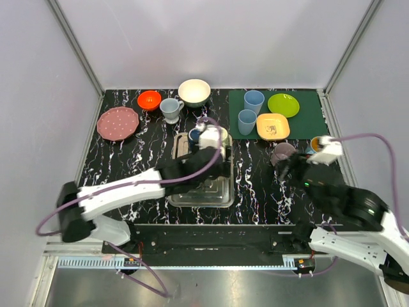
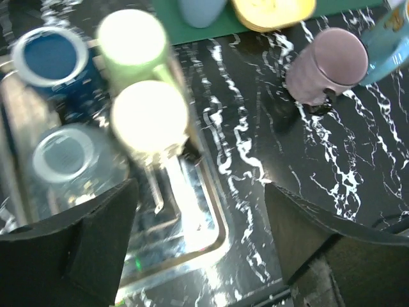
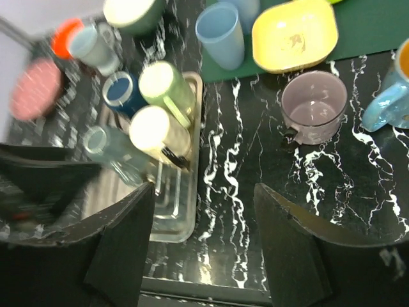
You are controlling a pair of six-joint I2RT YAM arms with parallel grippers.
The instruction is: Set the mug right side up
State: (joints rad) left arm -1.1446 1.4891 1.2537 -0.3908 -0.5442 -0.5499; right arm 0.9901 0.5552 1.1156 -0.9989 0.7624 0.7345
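The mauve mug [image 1: 282, 152] [image 2: 326, 64] [image 3: 314, 105] stands on the black marbled table to the right of the metal tray [image 1: 220, 198], mouth up, its dark handle toward the near left. My right gripper [image 3: 203, 192] [image 1: 287, 167] hangs open just near of the mug, touching nothing. My left gripper [image 2: 199, 192] [image 1: 204, 144] is open and empty above the tray's right rim [image 2: 217, 236]. In the tray are a cream cup [image 3: 153, 128] with a dark handle, a green cup [image 3: 166, 86], a blue mug [image 3: 121, 93] and a clear glass [image 3: 108, 150].
A green mat [image 1: 307, 125] at the back right carries two blue cups [image 1: 254, 100], a yellow dish [image 1: 273, 126] and a green plate [image 1: 283, 104]. A light blue mug [image 3: 390, 96] stands right of the mauve one. A pale bowl [image 1: 194, 91], grey mug [image 1: 170, 109], orange bowl [image 1: 149, 100] and pink plate [image 1: 118, 123] line the back left.
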